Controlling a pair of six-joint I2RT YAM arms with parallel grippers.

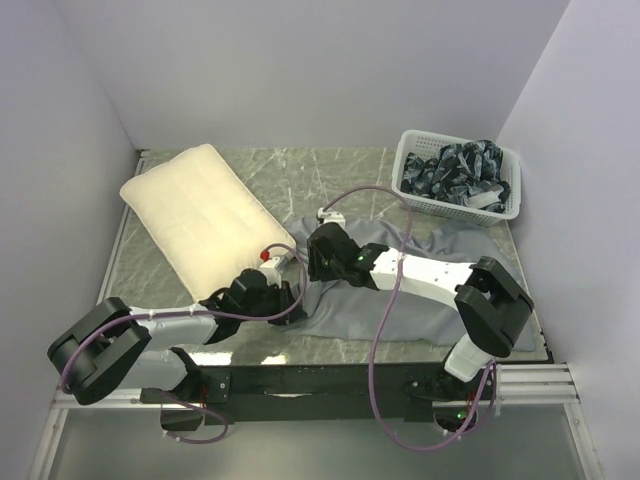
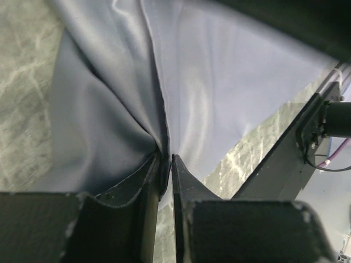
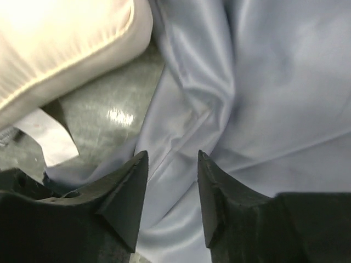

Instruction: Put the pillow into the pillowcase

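Note:
The cream pillow (image 1: 200,215) lies diagonally at the back left of the table, and its corner (image 3: 66,44) shows in the right wrist view. The grey pillowcase (image 1: 350,322) is spread crumpled in the middle, under both arms. My left gripper (image 1: 285,296) is low over the pillowcase's left edge. Its jaws (image 2: 167,159) are pinched on a fold of the grey cloth (image 2: 219,82). My right gripper (image 1: 315,256) hovers just beyond it, jaws (image 3: 173,159) open over creased grey fabric (image 3: 263,98), nothing between them.
A white plastic basket (image 1: 505,205) holding dark patterned cloth stands at the back right corner. White walls close in the marble table (image 1: 320,170) on three sides. The arm bases and purple cables run along the near edge.

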